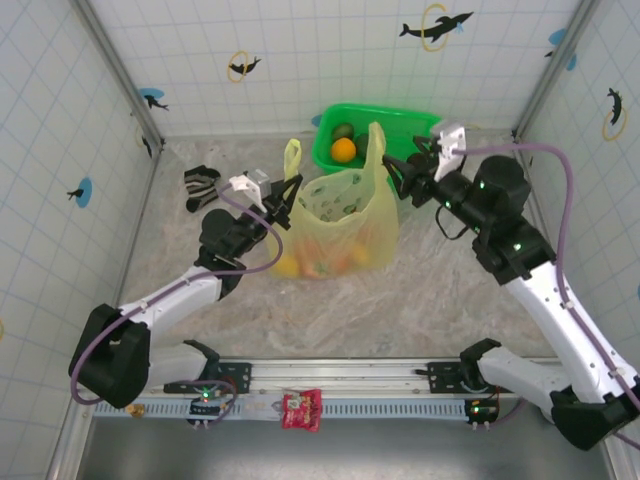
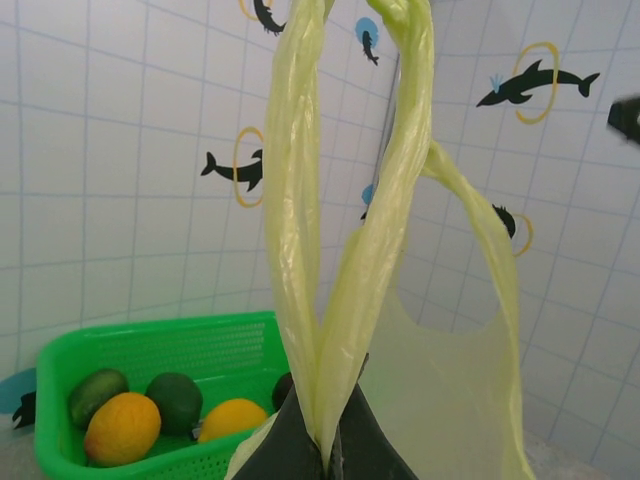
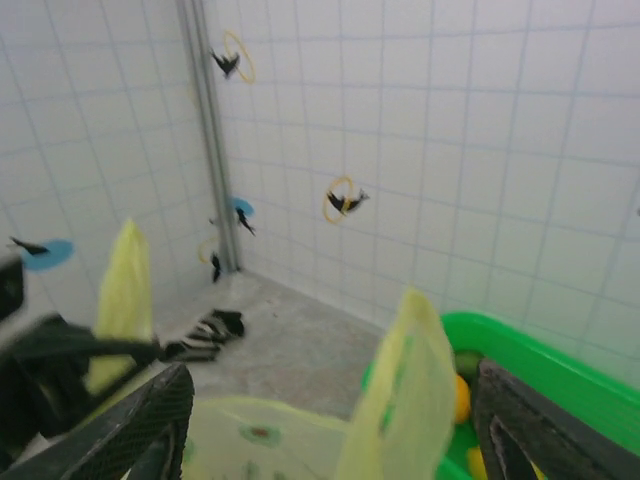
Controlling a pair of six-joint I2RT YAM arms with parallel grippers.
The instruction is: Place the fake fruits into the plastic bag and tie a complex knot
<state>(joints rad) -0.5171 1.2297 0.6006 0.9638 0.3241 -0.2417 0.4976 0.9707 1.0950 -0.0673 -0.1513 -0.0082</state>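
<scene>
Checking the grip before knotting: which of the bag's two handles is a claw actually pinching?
The handle on the left arm's side, pinched in the shut left claw. The other handle stands loose just in front of the open right claw.

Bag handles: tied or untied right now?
Untied. The left gripper pinches one handle; the other handle stands free, apart from it, beside the open right gripper.

Left claw clamped tight; right claw spread wide; both arms angled inward.
</scene>
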